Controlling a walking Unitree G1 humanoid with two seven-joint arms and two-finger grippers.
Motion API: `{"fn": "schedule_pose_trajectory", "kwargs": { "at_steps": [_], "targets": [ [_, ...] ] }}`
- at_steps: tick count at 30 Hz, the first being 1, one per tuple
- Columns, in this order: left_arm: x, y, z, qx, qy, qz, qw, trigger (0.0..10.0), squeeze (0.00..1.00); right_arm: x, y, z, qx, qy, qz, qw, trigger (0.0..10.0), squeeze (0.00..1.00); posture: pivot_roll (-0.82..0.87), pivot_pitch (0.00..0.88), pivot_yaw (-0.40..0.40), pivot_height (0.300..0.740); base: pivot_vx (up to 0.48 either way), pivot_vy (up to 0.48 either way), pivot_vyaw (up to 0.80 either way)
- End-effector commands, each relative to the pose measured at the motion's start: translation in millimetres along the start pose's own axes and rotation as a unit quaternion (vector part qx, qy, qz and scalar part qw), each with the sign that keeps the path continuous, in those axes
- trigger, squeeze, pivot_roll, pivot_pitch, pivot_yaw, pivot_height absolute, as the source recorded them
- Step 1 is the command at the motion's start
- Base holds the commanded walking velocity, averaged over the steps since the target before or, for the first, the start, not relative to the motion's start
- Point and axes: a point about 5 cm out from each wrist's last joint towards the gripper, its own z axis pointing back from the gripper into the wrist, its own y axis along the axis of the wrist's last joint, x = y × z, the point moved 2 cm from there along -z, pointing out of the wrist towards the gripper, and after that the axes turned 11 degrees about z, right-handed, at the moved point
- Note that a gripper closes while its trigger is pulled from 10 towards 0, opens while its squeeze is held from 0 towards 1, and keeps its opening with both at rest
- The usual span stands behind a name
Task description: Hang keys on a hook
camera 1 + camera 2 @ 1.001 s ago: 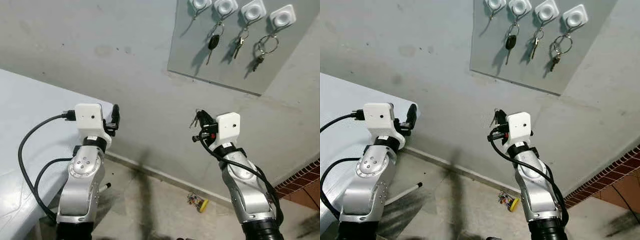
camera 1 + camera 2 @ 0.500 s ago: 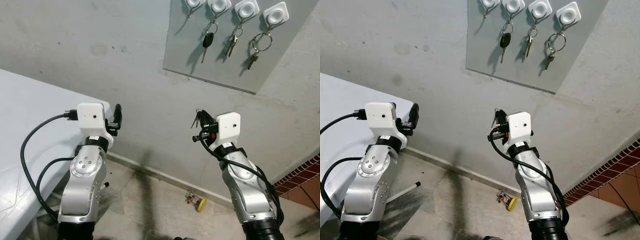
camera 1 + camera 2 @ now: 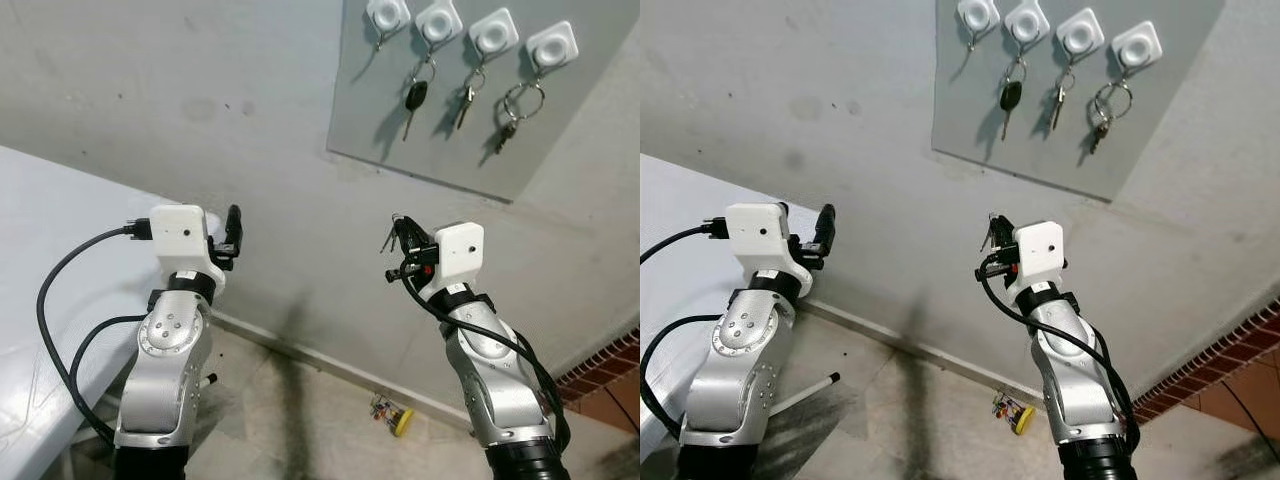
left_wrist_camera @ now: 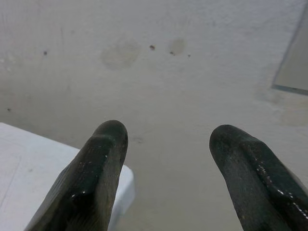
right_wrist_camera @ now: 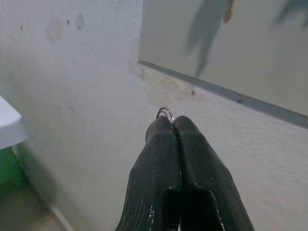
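1. Right gripper [image 3: 398, 243]: raised in front of the grey wall, well below the board. Its two black fingers [image 5: 163, 159] are pressed together, pinching a key ring [image 5: 165, 113] whose silver loop pokes out just past the fingertips.
2. Keys [image 3: 392, 237]: a small dark bunch held at the right gripper's tips, in the air, apart from the wall and well apart from any hook.
3. Left gripper [image 4: 166, 144]: raised at about the same height on the robot's left, pointing at the bare wall; fingers spread with a clear gap, nothing between them.
4. Board [image 3: 440, 120]: grey panel fixed to the wall, above and slightly to the right of the right gripper.
5. Hooks: four white square hooks in a row along the top of the board. The leftmost hook [image 3: 387, 14] carries nothing.
6. Black car key [image 3: 415, 96]: hangs from the second hook.
7. Silver key [image 3: 464, 100]: hangs from the third hook.
8. Large ring with keys [image 3: 520, 103]: hangs from the fourth hook.
9. White table [image 3: 40, 230]: on the robot's left, beside the left arm.
10. Small yellow object [image 3: 401, 420]: lies on the floor at the foot of the wall.
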Motion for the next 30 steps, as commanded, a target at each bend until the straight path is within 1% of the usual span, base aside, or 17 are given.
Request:
{"fn": "schedule_pose_trajectory", "kwargs": {
  "at_steps": [1,3,5,7,10,12,23,26,30],
  "targets": [
    [0.2,2,0.7,0.004,-0.002,-0.001,1.000,10.0,0.00,2.4,5,0.5,0.008,-0.004,0.000,1.000,10.0,0.00,-0.05,0.091,-0.049,0.740,0.307,0.000,0.00],
    [0.4,2,0.7,0.003,-0.002,0.002,1.000,10.0,0.00,2.5,5,0.6,0.008,-0.004,0.000,1.000,10.0,0.00,-0.05,0.091,-0.049,0.740,0.302,0.000,0.00],
    [1.0,2,0.8,0.003,-0.003,-0.004,1.000,10.0,0.00,2.2,5,1.2,0.008,-0.004,0.000,1.000,10.0,0.00,-0.06,0.092,-0.047,0.740,0.289,0.000,0.00],
    [0.9,2,0.7,0.003,0.002,-0.001,1.000,10.0,0.00,2.1,5,1.3,0.008,-0.004,0.000,1.000,10.0,0.00,-0.06,0.093,-0.047,0.740,0.000,0.000,0.00],
    [-0.5,2,0.4,0.007,0.016,-0.015,1.000,10.0,0.00,2.1,5,1.6,0.008,-0.002,-0.001,1.000,10.0,0.00,-0.06,0.094,-0.048,0.740,0.000,0.000,0.00],
    [0.8,4,1.1,0.015,0.010,-0.007,1.000,10.0,0.00,1.8,4,1.9,0.008,-0.001,-0.001,1.000,10.0,0.00,-0.06,0.095,-0.048,0.740,0.000,0.000,0.00],
    [-0.4,2,1.4,0.012,0.021,-0.004,1.000,10.0,0.00,1.4,4,2.2,0.007,-0.001,-0.003,1.000,10.0,0.00,-0.06,0.095,-0.048,0.740,0.000,0.000,0.00],
    [6.8,5,2.9,0.017,-0.008,-0.007,1.000,10.0,0.00,0.4,7,1.6,0.012,0.006,-0.005,1.000,10.0,0.00,-0.05,0.097,-0.051,0.740,0.000,0.000,0.00],
    [11.3,6,4.1,0.016,-0.026,-0.003,1.000,10.0,0.00,0.3,9,0.8,0.016,0.010,-0.006,1.000,10.0,0.00,-0.05,0.098,-0.051,0.740,0.000,0.000,0.00]
  ]
}}
